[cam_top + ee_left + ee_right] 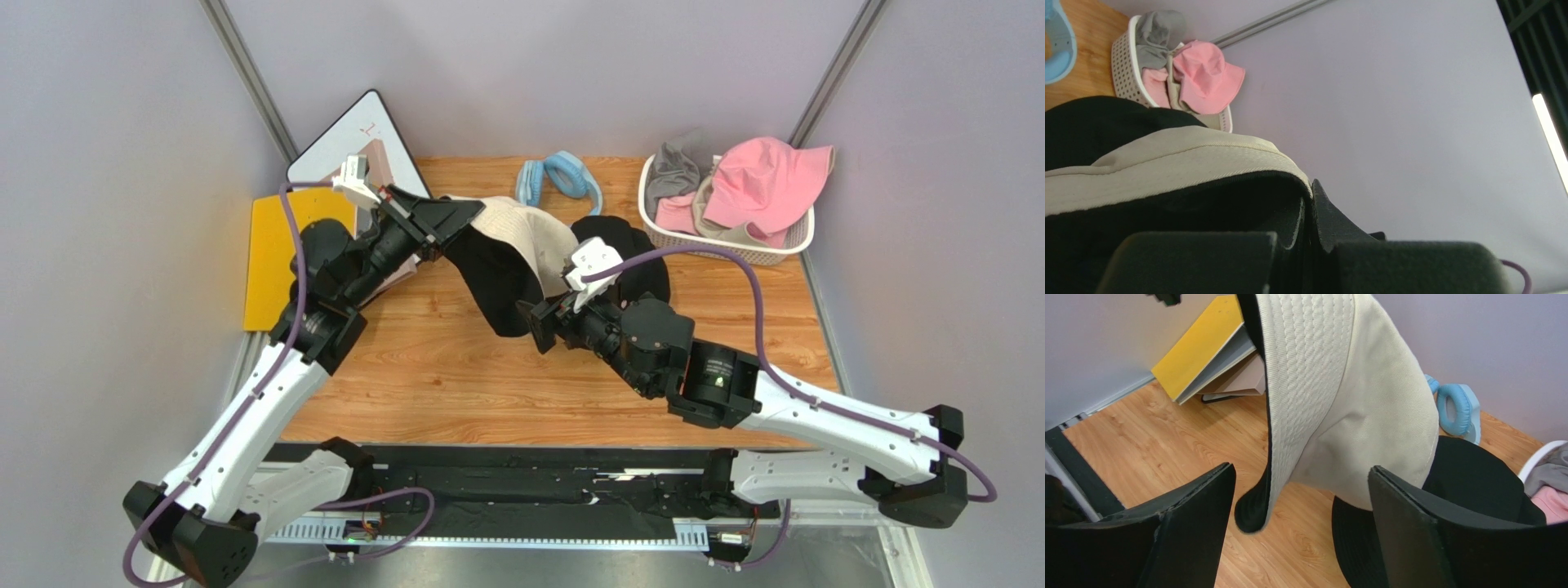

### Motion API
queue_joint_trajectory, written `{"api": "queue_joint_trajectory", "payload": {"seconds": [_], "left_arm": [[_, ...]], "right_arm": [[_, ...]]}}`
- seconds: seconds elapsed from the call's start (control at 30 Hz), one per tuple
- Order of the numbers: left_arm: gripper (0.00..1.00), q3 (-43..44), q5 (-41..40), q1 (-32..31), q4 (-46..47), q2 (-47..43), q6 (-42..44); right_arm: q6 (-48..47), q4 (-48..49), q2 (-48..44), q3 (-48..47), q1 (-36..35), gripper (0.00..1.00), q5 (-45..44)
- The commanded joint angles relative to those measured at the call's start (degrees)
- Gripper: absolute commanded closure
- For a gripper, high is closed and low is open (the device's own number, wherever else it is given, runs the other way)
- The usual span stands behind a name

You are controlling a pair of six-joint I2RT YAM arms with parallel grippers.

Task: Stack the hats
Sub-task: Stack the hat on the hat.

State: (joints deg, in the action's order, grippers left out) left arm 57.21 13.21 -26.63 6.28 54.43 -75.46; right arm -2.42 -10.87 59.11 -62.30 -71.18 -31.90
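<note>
My left gripper (451,221) is shut on the brim of a beige hat (525,233) with a black underside and holds it up over the table, so it hangs toward the right. In the left wrist view the gripper (1309,199) pinches that beige brim (1168,165). My right gripper (541,326) stands open just below the hanging hat. In the right wrist view the gripper (1301,473) has nothing between its fingers, and the beige hat (1352,404) dangles just beyond them. A black hat (628,251) (1475,478) lies flat on the table behind it.
A white basket (785,251) at the back right holds a pink hat (767,178) and a grey hat (675,165). A pair of light blue headphones lies at the back. A yellow board (276,251) and a white board (356,141) lean at the left wall.
</note>
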Motion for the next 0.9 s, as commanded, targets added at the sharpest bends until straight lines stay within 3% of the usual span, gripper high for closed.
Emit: {"api": "queue_joint_trajectory", "payload": {"seconds": [0.0, 0.17, 0.3, 0.47, 0.57, 0.7, 0.87], "left_arm": [[1.0, 9.74, 18.82, 2.46, -1.25, 4.27, 9.44], [1.0, 23.37, 29.65, 2.55, -11.37, 9.54, 22.88], [1.0, 28.91, 36.96, 3.16, -19.35, 10.95, 33.33], [1.0, 31.2, 48.28, 4.39, -28.07, 11.48, 45.2], [1.0, 33.31, 50.5, 4.66, -41.82, 11.31, 57.67], [1.0, 31.84, 52.7, 4.66, -48.65, 10.08, 71.83], [1.0, 28.4, 60.07, 4.66, -50.92, 6.65, 80.54]], "right_arm": [[0.39, -2.04, -4.52, -3.08, 0.42, 0.14, 6.12], [4.52, -6.35, -5.85, -6.77, 6.02, 0.13, 14.56], [10.74, -7.05, -5.41, -8.01, 15.85, 0.16, 31.75], [15.07, -4.07, -6.98, -5.38, 27.38, 0.23, 47.26], [16.47, -2.4, -9.01, -3.71, 30.65, 0.25, 54.56], [17.8, -2.31, -9.02, -2.83, 32.15, 0.29, 62.2], [18.94, -1.52, -8.14, 1.12, 32.15, 0.37, 68.81]]}}
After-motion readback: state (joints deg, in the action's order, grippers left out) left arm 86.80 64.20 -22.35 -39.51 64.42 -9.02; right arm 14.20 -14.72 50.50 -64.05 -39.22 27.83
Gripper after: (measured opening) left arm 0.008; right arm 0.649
